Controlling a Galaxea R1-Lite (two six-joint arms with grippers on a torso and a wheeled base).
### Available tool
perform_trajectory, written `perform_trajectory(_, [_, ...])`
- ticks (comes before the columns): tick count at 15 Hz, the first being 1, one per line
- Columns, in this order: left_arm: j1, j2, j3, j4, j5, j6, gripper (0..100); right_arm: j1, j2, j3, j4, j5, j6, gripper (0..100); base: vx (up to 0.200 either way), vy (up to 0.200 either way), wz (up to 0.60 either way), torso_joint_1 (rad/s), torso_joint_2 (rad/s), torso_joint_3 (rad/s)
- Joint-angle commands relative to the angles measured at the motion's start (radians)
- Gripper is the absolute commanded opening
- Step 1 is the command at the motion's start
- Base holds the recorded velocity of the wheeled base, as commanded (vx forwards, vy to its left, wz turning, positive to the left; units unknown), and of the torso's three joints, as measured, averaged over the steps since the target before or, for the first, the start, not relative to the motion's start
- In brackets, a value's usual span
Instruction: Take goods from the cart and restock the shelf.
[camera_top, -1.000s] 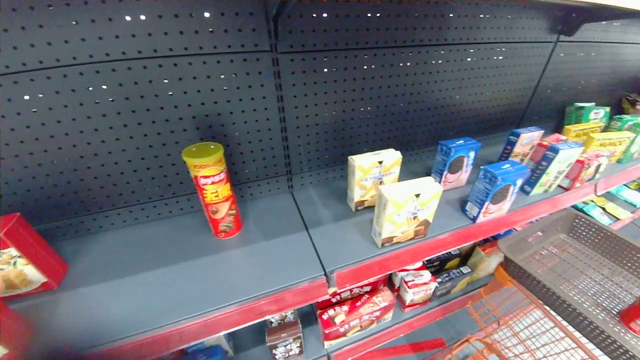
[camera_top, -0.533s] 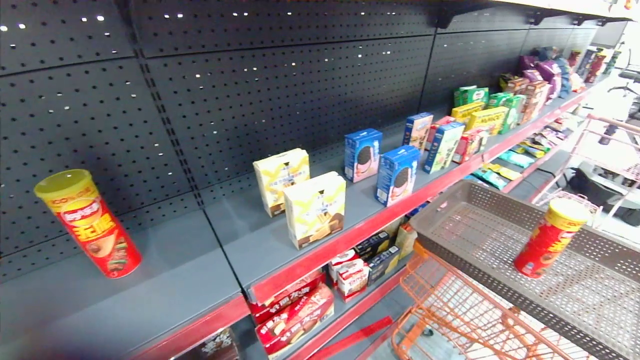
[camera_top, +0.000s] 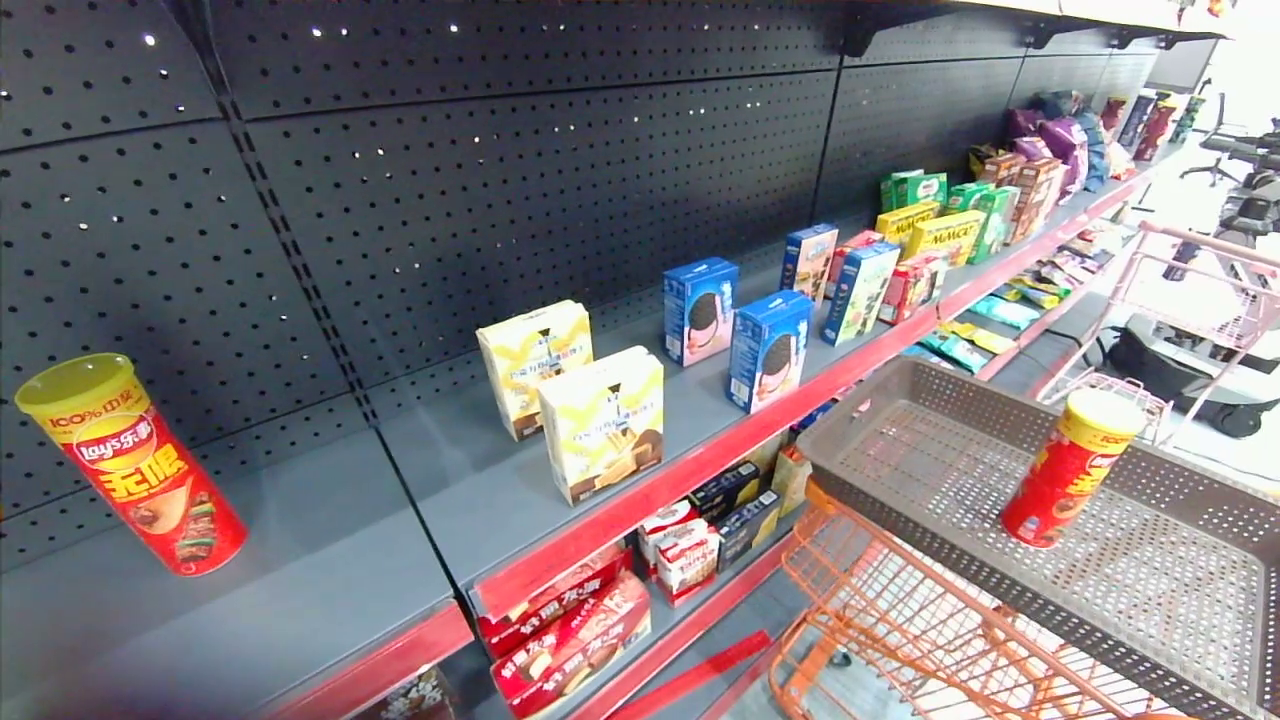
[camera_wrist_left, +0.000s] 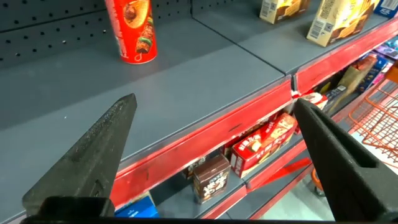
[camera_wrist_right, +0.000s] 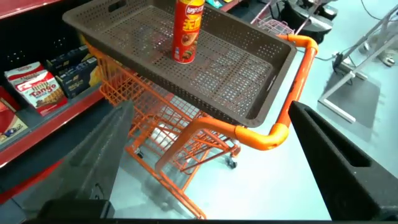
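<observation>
Chip can (camera_top: 1070, 468): head view, upright in cart's brown tray (camera_top: 930, 440); twin can (camera_top: 130, 465) stands on shelf (camera_top: 330, 540), well apart.
Left gripper (camera_wrist_left: 214, 102): left wrist view, my jaws spread wide, empty, over shelf edge; twin can (camera_wrist_left: 132, 31) beyond.
Right gripper (camera_wrist_right: 210, 107): right wrist view, jaws wide apart, empty, above cart (camera_wrist_right: 273, 134). Chip can (camera_wrist_right: 186, 31) well off.
Risk: tall narrow can, so an off-centre pinch or nudge prob tips it; tray rim may snag a finger.

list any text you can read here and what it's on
Shelf can: a brand logo and yellow characters, not quoted here.
Cart can: yellow print, too blurred.
Yellow boxes, blue boxes: print too small.
Red packs below: white characters, too blurred.
</observation>
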Motion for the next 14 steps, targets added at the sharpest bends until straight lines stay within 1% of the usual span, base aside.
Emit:
perform_trajectory(1, [0.000,0.001,0.000,0.000,0.000,0.000,100,0.001,0.000,0.000,0.000,0.000,0.000,100,0.000,0.000,0.00,0.000,0.00,0.000])
perform_trajectory(7, [0.000,0.001,0.000,0.000,0.002,0.000,100,0.002,-0.001,0.012,-0.001,0.000,-0.002,100,0.000,0.000,0.00,0.000,0.00,0.000])
perform_trajectory(9, [0.000,0.001,0.000,0.000,0.000,-0.002,100,0.010,0.003,0.040,-0.011,0.006,-0.002,100,0.000,0.000,0.00,0.000,0.00,0.000])
perform_trajectory(11, [0.000,0.001,0.000,-0.001,0.002,-0.002,100,0.014,0.058,0.130,-0.116,0.000,0.007,100,0.000,0.000,0.00,0.000,0.00,0.000])
perform_trajectory(13, [0.000,0.001,0.000,0.000,0.000,-0.002,100,0.010,0.177,0.209,-0.282,-0.001,0.049,100,0.000,0.000,0.00,0.000,0.00,0.000])
perform_trajectory(14, [-0.001,0.001,0.000,-0.001,0.002,0.000,100,0.008,0.289,0.247,-0.426,-0.001,0.092,100,0.000,0.000,0.00,0.000,0.00,0.000])
